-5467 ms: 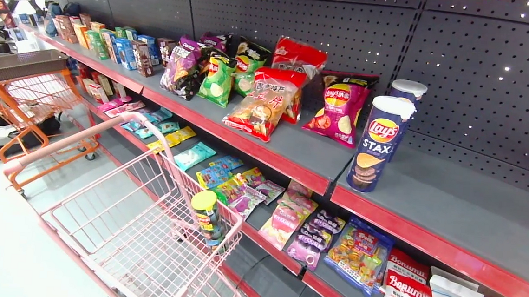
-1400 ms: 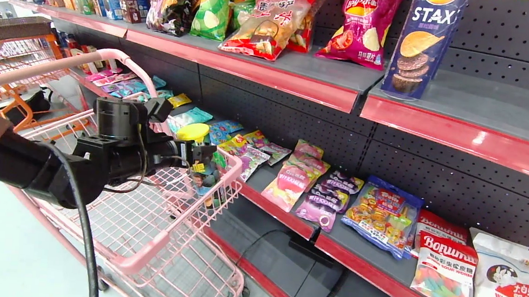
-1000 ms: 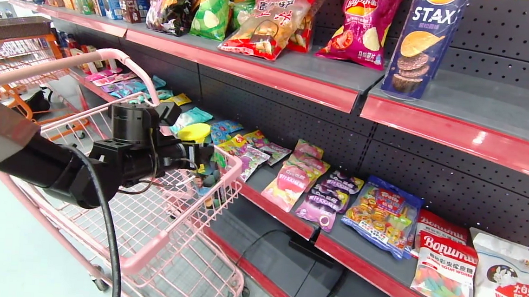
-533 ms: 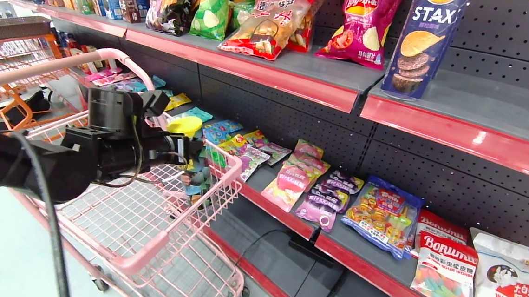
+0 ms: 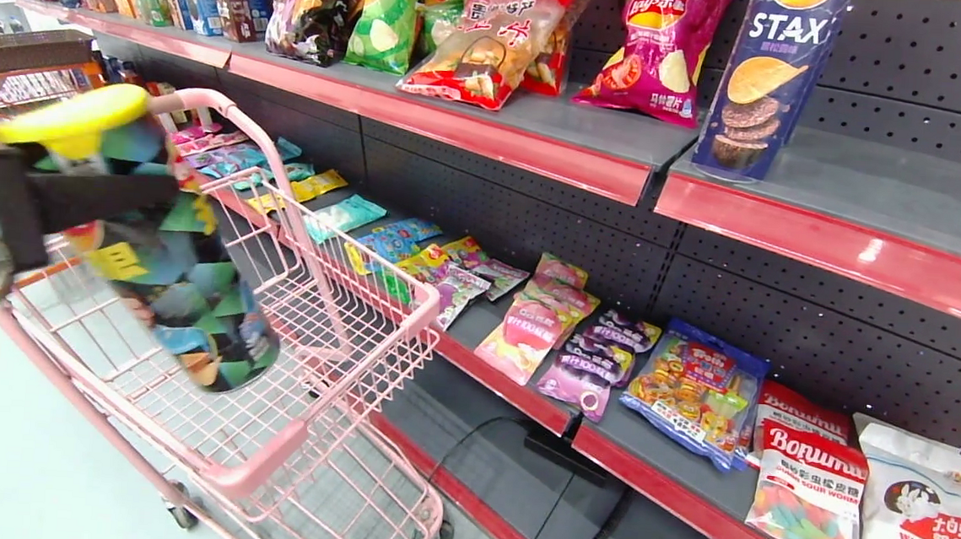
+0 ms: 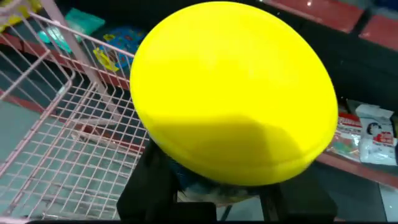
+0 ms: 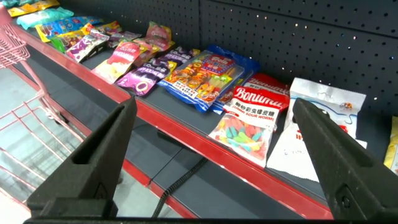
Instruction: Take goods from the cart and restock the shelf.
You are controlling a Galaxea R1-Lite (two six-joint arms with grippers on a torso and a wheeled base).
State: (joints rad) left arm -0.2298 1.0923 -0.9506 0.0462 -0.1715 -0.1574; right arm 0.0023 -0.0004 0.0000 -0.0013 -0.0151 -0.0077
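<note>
The yellow-lidded canister (image 5: 182, 299) hangs tilted in the air above the pink cart (image 5: 260, 461), lid end toward the cart's handle, clear of the wire basket. The left gripper (image 5: 114, 193) is clamped across its upper body just below the yellow lid (image 6: 236, 93). The right gripper (image 7: 211, 162) hovers in front of the lower shelf (image 7: 186, 134) with its jaws spread wide and nothing between them, facing the flat candy bags (image 7: 205, 78). On the upper shelf (image 5: 788, 232) stand chip bags and a blue chip tube (image 5: 769, 78).
</note>
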